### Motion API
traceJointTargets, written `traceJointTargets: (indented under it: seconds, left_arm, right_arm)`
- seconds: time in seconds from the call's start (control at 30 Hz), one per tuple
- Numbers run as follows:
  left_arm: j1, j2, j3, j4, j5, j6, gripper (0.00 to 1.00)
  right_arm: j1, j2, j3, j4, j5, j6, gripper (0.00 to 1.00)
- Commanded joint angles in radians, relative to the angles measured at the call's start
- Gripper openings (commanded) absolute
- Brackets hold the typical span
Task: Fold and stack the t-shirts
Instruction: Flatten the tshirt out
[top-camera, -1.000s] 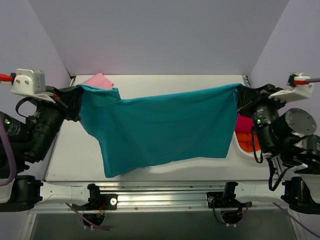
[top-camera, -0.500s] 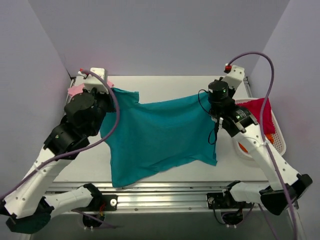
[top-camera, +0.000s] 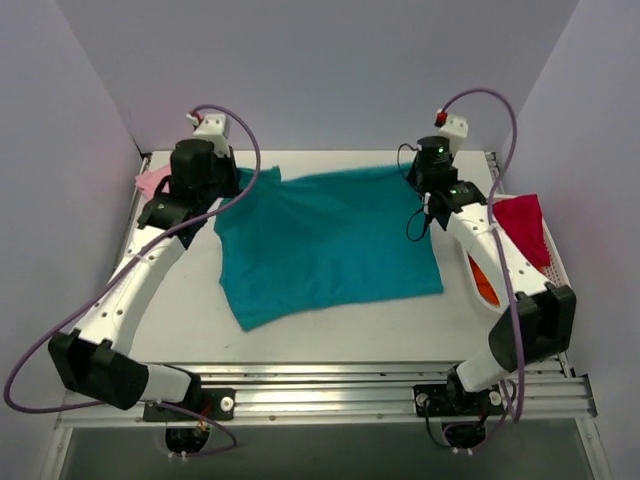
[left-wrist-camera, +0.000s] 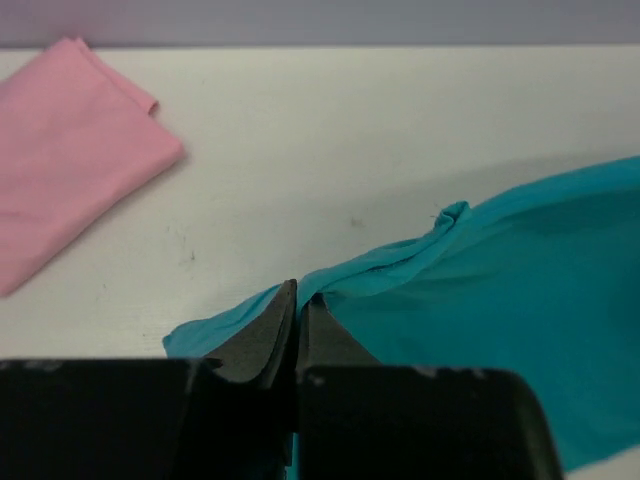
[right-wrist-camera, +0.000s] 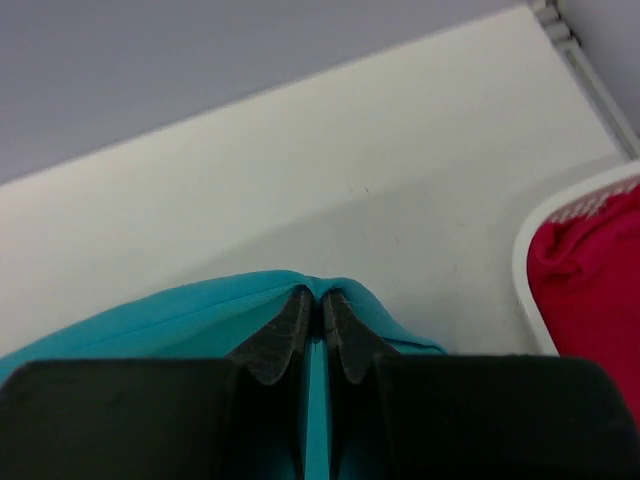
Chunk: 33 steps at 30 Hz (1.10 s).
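Note:
The teal t-shirt (top-camera: 320, 245) hangs stretched over the middle of the table, its far edge held up at both ends. My left gripper (top-camera: 222, 187) is shut on its far left corner; the left wrist view shows the jaws (left-wrist-camera: 298, 300) pinching a fold of teal cloth (left-wrist-camera: 500, 290). My right gripper (top-camera: 420, 180) is shut on the far right corner; in the right wrist view the jaws (right-wrist-camera: 312, 300) pinch the teal hem (right-wrist-camera: 150, 315). The light pink t-shirt (top-camera: 152, 182) lies folded at the far left and shows in the left wrist view (left-wrist-camera: 70, 140). The magenta t-shirt (top-camera: 522, 222) and the orange t-shirt (top-camera: 482, 282) sit in the basket at the right.
A white basket (top-camera: 558, 272) stands at the right edge of the table; its rim (right-wrist-camera: 522, 270) and magenta cloth (right-wrist-camera: 595, 270) show in the right wrist view. Purple walls close in the back and sides. A metal rail (top-camera: 320, 385) runs along the near edge.
Both arms have swung from high at the sides to the far part of the table, lowering the teal shirt, which still hangs stretched above the table.

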Motion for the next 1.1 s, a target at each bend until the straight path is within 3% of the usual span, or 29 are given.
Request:
traceJointTargets:
  seconds: [0.0, 0.13, 0.23, 0.4, 0.53, 0.8, 0.93, 1.07]
  left_arm:
    - [-0.039, -0.244, 0.135, 0.03, 0.053, 0.034, 0.02]
    - [-0.154, -0.373, 0.183, -0.019, 0.067, 0.098, 0.02]
    - [-0.224, -0.484, 0.174, -0.002, 0.117, 0.123, 0.02]
    - [-0.23, -0.643, 0.119, 0.057, 0.303, 0.114, 0.02]
    - [-0.23, -0.703, 0.117, 0.067, 0.391, 0.105, 0.02]
    - [-0.23, -0.737, 0.149, 0.028, 0.345, 0.091, 0.02]
    - [-0.23, -0.662, 0.146, 0.021, 0.265, 0.106, 0.02]
    - [-0.23, -0.57, 0.058, 0.054, 0.028, 0.106, 0.02]
  right_arm:
    - [0.078, -0.338, 0.076, 0.145, 0.003, -0.096, 0.0]
    - [0.18, -0.616, -0.057, 0.3, -0.01, -0.197, 0.0]
    - [0.183, -0.777, -0.108, 0.366, -0.202, -0.271, 0.0]
    - [0.182, -0.912, -0.079, 0.351, -0.435, -0.318, 0.0]
    - [0.18, -0.939, -0.017, 0.313, -0.522, -0.291, 0.0]
    - [0.075, -0.924, 0.091, 0.259, -0.6, -0.219, 0.0]
    - [0.016, -0.821, 0.159, 0.173, -0.529, -0.205, 0.0]
    - [0.016, -0.622, 0.103, 0.162, -0.394, -0.216, 0.0]
